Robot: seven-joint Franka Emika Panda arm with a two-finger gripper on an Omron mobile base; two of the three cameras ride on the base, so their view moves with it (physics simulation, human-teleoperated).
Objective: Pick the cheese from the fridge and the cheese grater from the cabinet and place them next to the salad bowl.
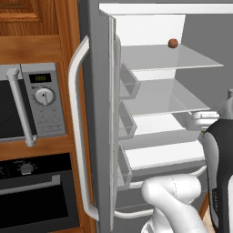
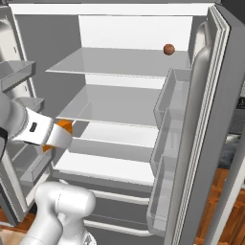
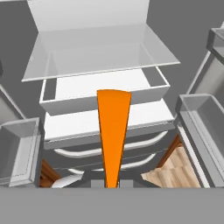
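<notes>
**Cheese in the claw, still inside the open fridge**

The gripper (image 2: 61,130) is clenching the cheese (image 3: 113,131) — in the hand view the bright orange wedge is rising straight up from between the finger tips, its long axis running along the line of the hand, narrow at the pinched end and flaring toward the far tip. In the right base view a corner of the same orange is peeking out past the white wrist, hanging in front of the lower shelves and not resting on any of them.

So the wedge is pointing into the fridge (image 2: 124,28), and my judgement is that the coming move is a pull back out along that same axis, away from the shelves, before any turn toward the salad bowl.

Around the claw, things are crowding in. Clear door bins (image 3: 199,120) are flanking the hand on both sides in the hand view, and a white drawer (image 3: 105,89) is sitting just beyond the cheese tip — a sideways swing made too early looks likely to clip one of them. Farther off, the glass shelves (image 1: 168,59) are stretching back, and a small reddish-brown ball (image 1: 173,43) is sitting on the top one, well apart from the claw. On the far left, beyond the door handle (image 1: 77,127), a microwave (image 1: 32,104) is standing in the wooden cabinetry.
</notes>
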